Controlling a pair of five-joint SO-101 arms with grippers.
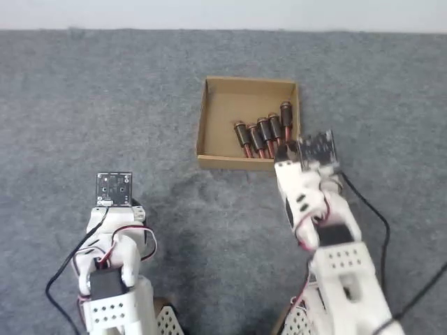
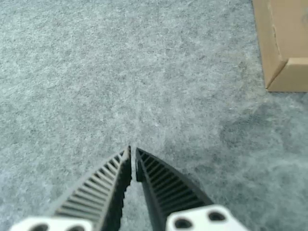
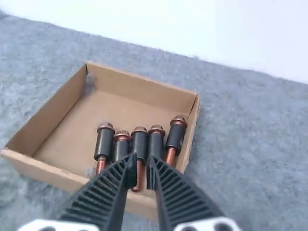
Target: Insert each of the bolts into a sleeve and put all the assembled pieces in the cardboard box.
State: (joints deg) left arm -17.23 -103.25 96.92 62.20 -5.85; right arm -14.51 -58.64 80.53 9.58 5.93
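1. Right gripper [image 3: 140,166]: the jaws are sitting nearly together with only a thin slit between them, and they are clamping nothing. It is hanging just over the near wall of the cardboard box [image 3: 139,87], at the box's near right corner in the high view [image 1: 285,155].
2. Left gripper [image 2: 133,151]: the jaws are meeting at the tips and carrying nothing. It is hovering over the grey carpet [image 2: 96,72], with a corner of the box [image 2: 284,62] off to the side and well apart.
3. Assembled pieces [image 3: 139,144]: five are lying side by side in the box, touching or nearly so, and crowding its right half [image 1: 264,134].
4. Key relation: the pieces are lying straight ahead of and just below the right gripper. Their long axes are running roughly near wall to far wall, about in line with that arm's reach, with the dark sleeves on the far side and the copper shanks pointing back at the jaws.
5. Nearer arm: the right, by a wide margin.
6. Judgement: the task is looking finished or close to it, so the next move is likely a straight pull-back clear of the box wall.
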